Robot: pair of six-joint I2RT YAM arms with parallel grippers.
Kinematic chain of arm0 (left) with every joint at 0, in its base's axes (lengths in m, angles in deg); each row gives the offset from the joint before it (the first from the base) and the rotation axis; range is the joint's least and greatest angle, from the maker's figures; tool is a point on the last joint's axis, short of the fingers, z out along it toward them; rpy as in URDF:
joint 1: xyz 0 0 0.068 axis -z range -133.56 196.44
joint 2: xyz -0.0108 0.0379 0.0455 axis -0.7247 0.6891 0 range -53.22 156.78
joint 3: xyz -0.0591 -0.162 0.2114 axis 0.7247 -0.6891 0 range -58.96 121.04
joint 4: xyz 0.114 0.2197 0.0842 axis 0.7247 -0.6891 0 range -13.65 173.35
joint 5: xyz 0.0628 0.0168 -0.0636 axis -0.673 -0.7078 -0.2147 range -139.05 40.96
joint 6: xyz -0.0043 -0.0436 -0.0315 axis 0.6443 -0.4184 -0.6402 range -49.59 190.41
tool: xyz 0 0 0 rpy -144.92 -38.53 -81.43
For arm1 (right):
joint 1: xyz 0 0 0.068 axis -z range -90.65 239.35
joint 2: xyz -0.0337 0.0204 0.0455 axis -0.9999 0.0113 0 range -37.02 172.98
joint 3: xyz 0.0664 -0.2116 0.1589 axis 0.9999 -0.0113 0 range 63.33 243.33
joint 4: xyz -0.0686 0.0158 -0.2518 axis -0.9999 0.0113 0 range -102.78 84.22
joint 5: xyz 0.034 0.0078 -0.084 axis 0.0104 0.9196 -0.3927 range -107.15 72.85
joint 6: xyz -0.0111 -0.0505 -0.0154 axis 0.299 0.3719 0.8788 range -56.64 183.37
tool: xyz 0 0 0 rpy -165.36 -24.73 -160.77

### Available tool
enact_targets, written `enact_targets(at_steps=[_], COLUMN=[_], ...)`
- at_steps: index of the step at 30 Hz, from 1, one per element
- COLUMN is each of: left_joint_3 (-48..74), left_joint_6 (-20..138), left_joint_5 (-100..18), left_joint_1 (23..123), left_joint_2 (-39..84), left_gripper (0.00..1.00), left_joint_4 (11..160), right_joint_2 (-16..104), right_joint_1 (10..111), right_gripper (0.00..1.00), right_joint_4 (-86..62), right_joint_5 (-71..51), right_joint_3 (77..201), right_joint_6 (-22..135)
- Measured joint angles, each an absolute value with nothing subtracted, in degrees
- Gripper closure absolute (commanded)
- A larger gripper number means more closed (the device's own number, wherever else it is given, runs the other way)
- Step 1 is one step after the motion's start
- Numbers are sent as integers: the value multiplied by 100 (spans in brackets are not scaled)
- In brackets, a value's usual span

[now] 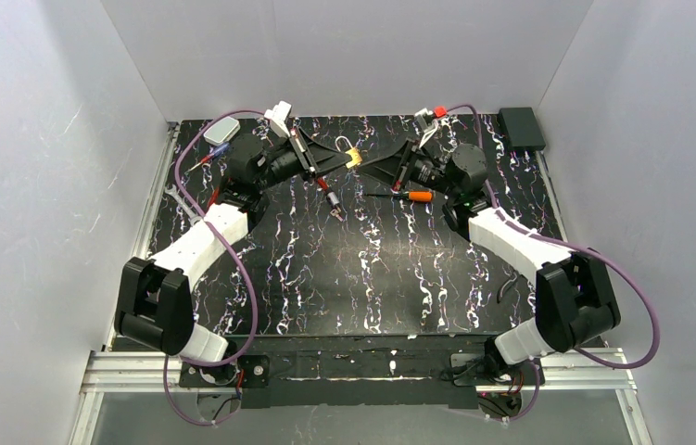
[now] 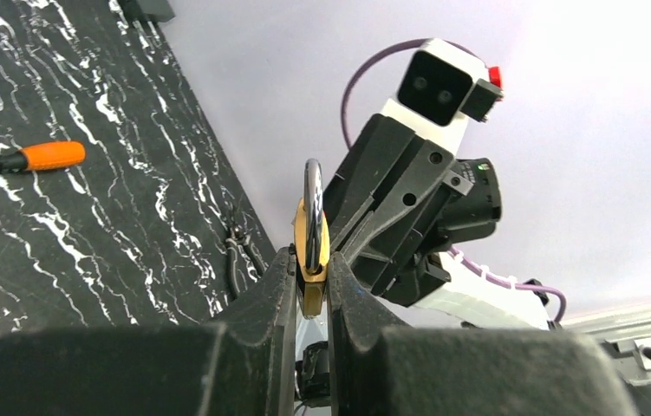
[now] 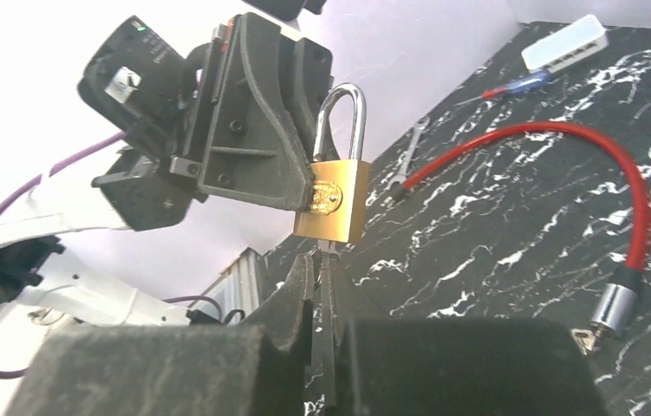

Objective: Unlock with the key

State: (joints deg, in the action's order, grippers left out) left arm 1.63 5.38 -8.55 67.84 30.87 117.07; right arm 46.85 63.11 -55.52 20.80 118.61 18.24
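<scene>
Right tool pinches key — thin blade, edge-on — under brass padlock.

Item count from my position. I have 2 grippers: left gripper and right gripper.
- Locks, 2 pcs: 1 brass padlock, 1 red cable lock.
- Keys: 2 keys showing.
- Screwdrivers, 2 pcs: 1 orange-handled screwdriver, 1 blue-handled screwdriver.
- Boxes, 2 pcs: 1 pale box, 1 black box.
- Misc: 1 plier-type tool.
</scene>
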Motion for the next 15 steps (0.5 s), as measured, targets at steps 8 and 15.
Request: enact_targets(at_steps=[8, 15], left_joint_3=[140, 140], left_joint_6=[206, -20], left_joint_5=[-441, -22], left_joint_1=[6747, 6791], left_joint_2=[3145, 3143], left_gripper=[100, 100], left_joint_4=[12577, 13137], right_joint_2=[4991, 5734], right_joint_1=[6451, 6547], right_gripper=[99, 99], right_joint_4=[-6929, -8118], right_joint_5=[2666, 2763], right_joint_3=[11861, 11859], right_joint_6=[648, -616])
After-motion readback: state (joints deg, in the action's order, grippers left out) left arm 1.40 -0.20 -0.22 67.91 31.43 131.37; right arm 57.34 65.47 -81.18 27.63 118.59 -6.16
